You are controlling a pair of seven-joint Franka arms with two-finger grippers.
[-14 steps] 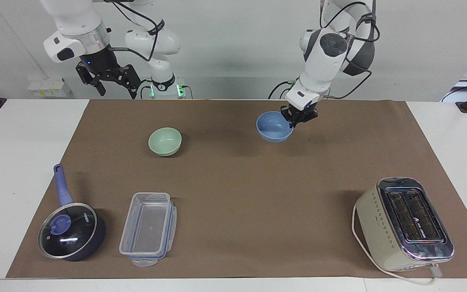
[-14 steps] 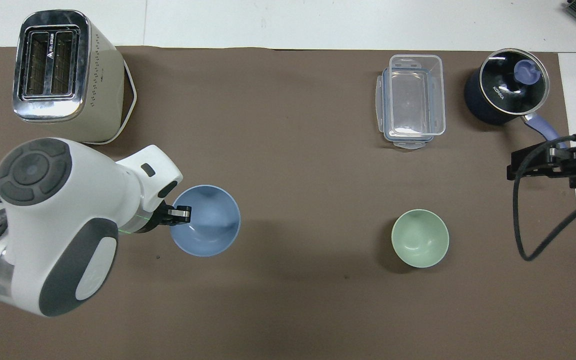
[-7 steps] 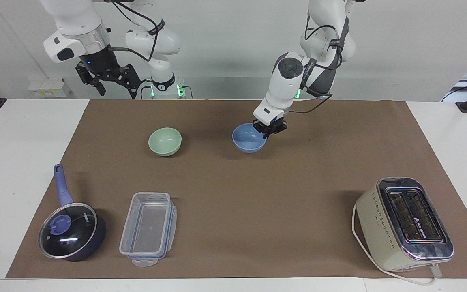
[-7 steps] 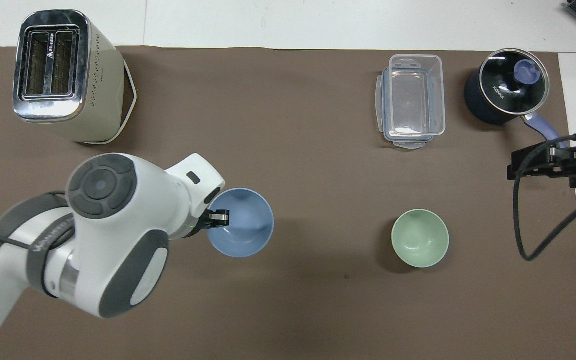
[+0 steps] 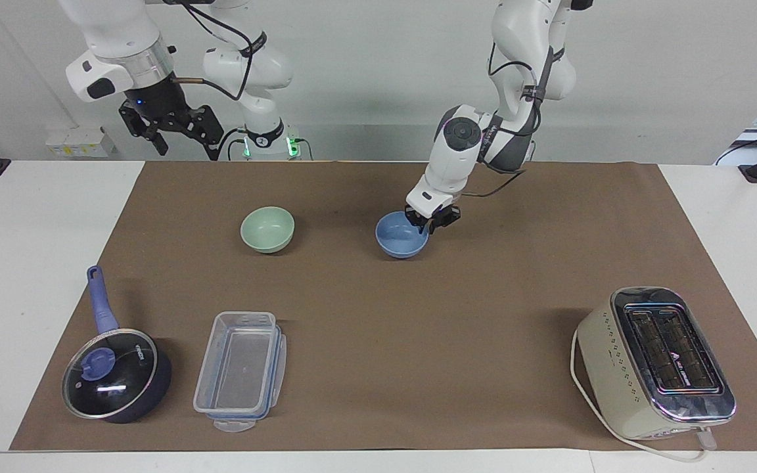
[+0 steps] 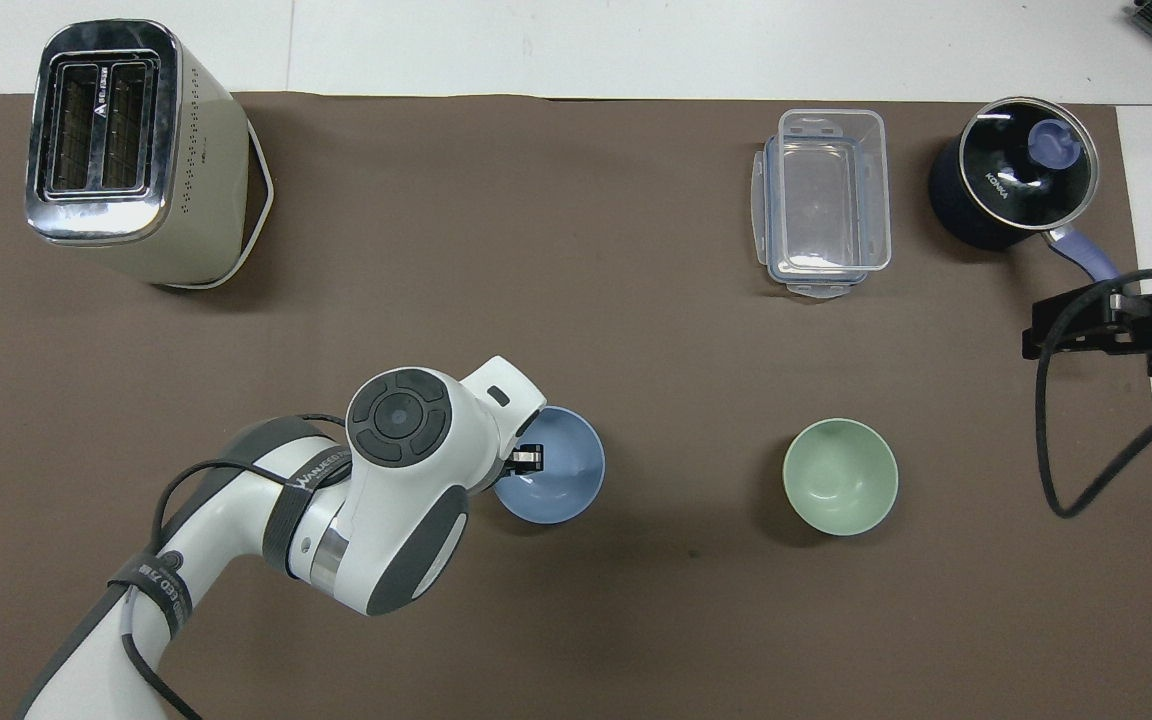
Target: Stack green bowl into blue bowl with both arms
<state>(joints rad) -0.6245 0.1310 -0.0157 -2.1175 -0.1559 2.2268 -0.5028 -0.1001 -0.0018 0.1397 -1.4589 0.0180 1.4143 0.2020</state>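
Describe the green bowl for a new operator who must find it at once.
On the brown mat, look nearer the robots than the clear plastic container. The green bowl sits there alone and ungripped; its twin, the blue bowl, is gripped at the rim by the left gripper.

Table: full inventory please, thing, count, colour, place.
blue bowl: 1, periwinkle blue, mid-mat, rim pinched by the left hand
green bowl: 1, pale mint green, on the mat beside the blue bowl, toward the right arm's end
saucepan: 1, dark blue with glass lid, farther from the robots than the green bowl, right arm's end
plastic container: 1, clear, lid on, beside the saucepan
toaster: 1, cream and chrome, left arm's end
mat: 1, brown, covering the table
left hand: 1, black, shut on the blue bowl's rim
right hand: 1, black, open, waiting raised at the right arm's end
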